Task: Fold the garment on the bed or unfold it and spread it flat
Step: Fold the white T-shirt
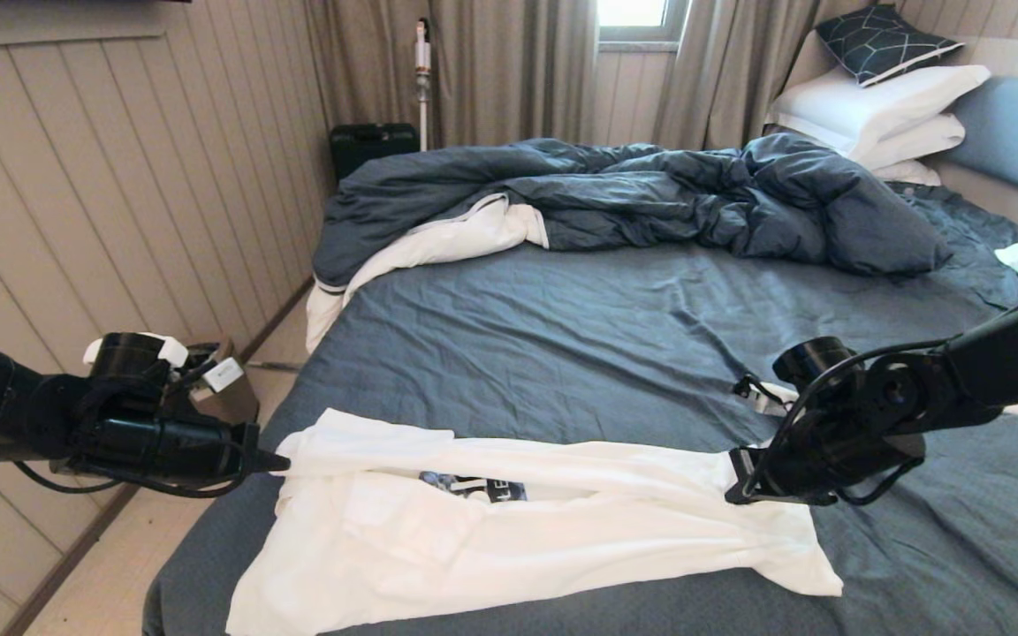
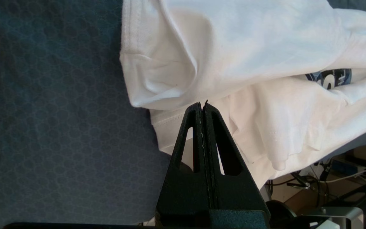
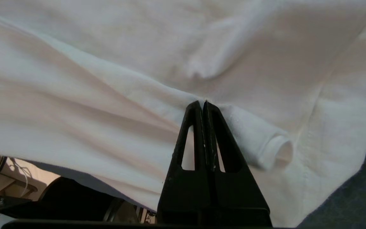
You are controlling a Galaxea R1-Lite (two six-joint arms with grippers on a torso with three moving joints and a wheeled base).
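A white garment (image 1: 527, 521) lies stretched across the near edge of the bed (image 1: 615, 327), its dark printed patch half hidden in a fold. At nine o'clock the left gripper (image 1: 277, 461), fingers pressed together, pinches one end of the cloth; at three o'clock the right gripper (image 1: 733, 492) is clamped on the other end. At twelve o'clock sprawls a rumpled blue-grey duvet (image 1: 650, 199) (white lining showing). White pillows (image 1: 880, 110) are stacked at two o'clock.

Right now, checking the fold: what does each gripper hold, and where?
Both pinch the white T-shirt: left gripper its left-end edge, right gripper a fold at its right end.
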